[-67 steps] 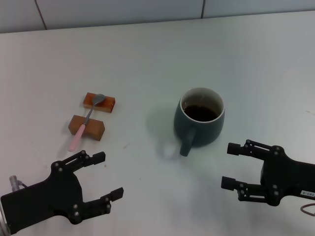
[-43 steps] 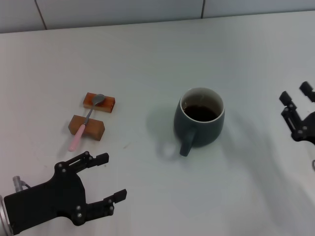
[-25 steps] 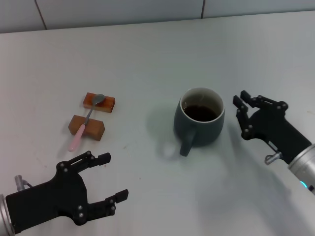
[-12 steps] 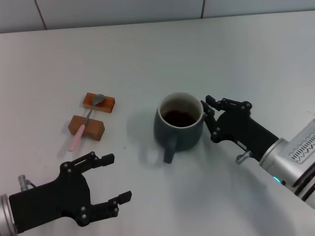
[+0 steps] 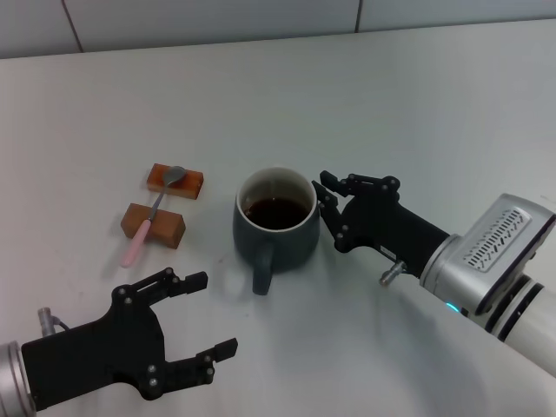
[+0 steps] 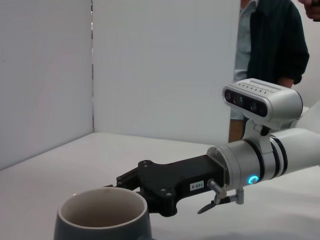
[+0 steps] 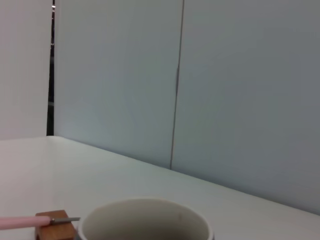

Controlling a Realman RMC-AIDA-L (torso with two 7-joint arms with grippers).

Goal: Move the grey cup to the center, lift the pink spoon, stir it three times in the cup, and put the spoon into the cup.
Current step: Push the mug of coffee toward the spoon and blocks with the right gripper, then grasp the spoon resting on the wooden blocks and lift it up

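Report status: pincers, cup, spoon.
Right pincer nearly closed against grey cup, pushing it. Left pincer open, idle near table edge. Pink spoon untouched across two brown blocks. Nothing obstructing.

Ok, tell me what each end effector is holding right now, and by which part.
Neither grips anything. The right end effector is nearly closed, pressed against the grey cup at its side wall. The left end effector is open, near the table's front edge.

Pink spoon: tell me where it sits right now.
In the head view the pink spoon lies on the robot's left, bridging two brown blocks, left of the grey cup.
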